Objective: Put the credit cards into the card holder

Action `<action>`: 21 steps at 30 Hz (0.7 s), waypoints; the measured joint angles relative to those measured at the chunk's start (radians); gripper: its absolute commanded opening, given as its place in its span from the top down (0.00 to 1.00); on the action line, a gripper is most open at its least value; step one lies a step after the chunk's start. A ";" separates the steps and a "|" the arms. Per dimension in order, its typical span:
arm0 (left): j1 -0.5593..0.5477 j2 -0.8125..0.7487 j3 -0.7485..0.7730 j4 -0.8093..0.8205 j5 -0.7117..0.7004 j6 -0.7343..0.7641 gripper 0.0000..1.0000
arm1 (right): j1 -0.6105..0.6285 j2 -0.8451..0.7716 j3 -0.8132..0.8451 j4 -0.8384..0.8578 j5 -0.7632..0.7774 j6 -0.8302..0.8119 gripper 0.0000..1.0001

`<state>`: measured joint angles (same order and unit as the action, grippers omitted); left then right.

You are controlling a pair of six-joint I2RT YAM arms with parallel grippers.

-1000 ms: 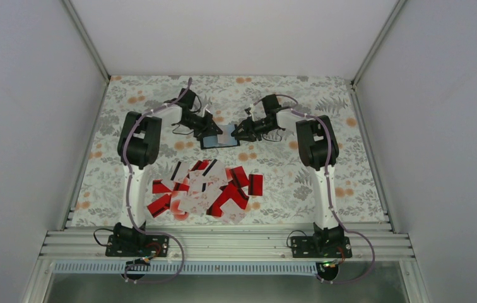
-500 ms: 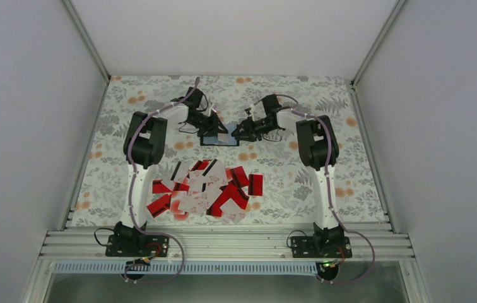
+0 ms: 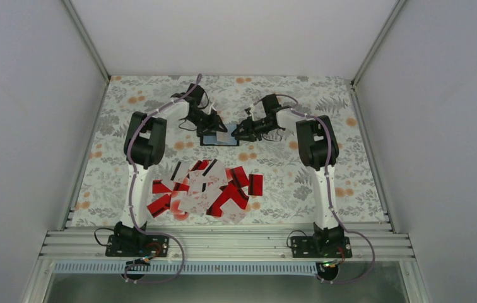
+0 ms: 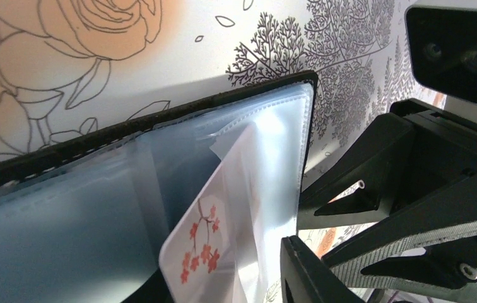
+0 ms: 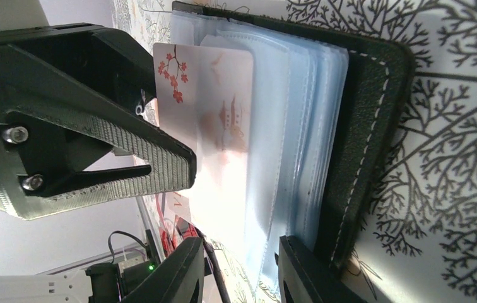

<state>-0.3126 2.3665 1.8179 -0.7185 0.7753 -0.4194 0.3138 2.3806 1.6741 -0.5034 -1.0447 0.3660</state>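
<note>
Card holder [image 3: 218, 140]: lies open at the far middle of the bench [image 3: 349, 183], between the two arms, pale sleeves facing up. One white card with red blossom marks [image 5: 182, 82] sits part-way in a clear sleeve [image 5: 274, 126], and its blossom end sticks out toward the left arm. The other credit cards [image 3: 204, 189] lie in a loose heap nearer the arm bases, well apart from the holder.

Right gripper [image 5: 239, 247]: jaws partly apart at the holder's sleeves on its own side.

Left gripper [image 3: 214, 126]: at the card's free end, jaws partly apart. Whether they pinch the card or stand clear of it cannot be told.

Step in hand, as judged: seating this one card fully.

To do it well:
- Push along the sleeve's own line with the card flat, so no corner snags the plastic lip.
- Keep the holder still.
- Back off only once the trailing edge is under the lip.

Likely faults: the sleeve buckles, or the card slides back out.
</note>
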 measured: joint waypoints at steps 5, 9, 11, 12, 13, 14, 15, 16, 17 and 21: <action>-0.002 -0.004 0.019 -0.033 -0.027 0.021 0.52 | 0.000 0.000 0.006 -0.010 0.007 0.000 0.69; -0.010 -0.010 0.027 -0.047 -0.046 0.036 0.43 | 0.000 0.000 0.010 -0.016 0.011 0.000 0.69; -0.015 -0.011 0.038 -0.063 -0.060 0.045 0.41 | 0.000 0.000 0.010 -0.017 0.012 0.000 0.69; -0.017 -0.011 0.046 -0.073 -0.070 0.047 0.40 | 0.000 0.000 0.010 -0.017 0.012 0.000 0.69; -0.018 -0.011 0.054 -0.084 -0.083 0.050 0.39 | 0.000 0.000 0.010 -0.017 0.012 -0.001 0.69; -0.019 -0.011 0.061 -0.096 -0.095 0.055 0.38 | 0.000 0.000 0.011 -0.017 0.013 0.000 0.69; -0.019 -0.011 0.069 -0.109 -0.108 0.061 0.37 | 0.000 0.000 0.011 -0.018 0.013 0.000 0.69; -0.020 -0.011 0.078 -0.124 -0.122 0.066 0.35 | 0.000 0.000 0.011 -0.018 0.013 -0.001 0.69; -0.019 -0.011 0.087 -0.139 -0.137 0.069 0.34 | 0.000 0.000 0.012 -0.018 0.013 -0.001 0.69; -0.019 -0.011 0.112 -0.185 -0.188 0.086 0.31 | 0.000 0.000 0.017 -0.028 0.016 -0.002 0.69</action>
<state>-0.3317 2.3550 1.9301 -0.9031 0.5877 -0.3336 0.3138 2.3806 1.6913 -0.5316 -1.0283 0.3645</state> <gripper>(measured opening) 0.677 0.310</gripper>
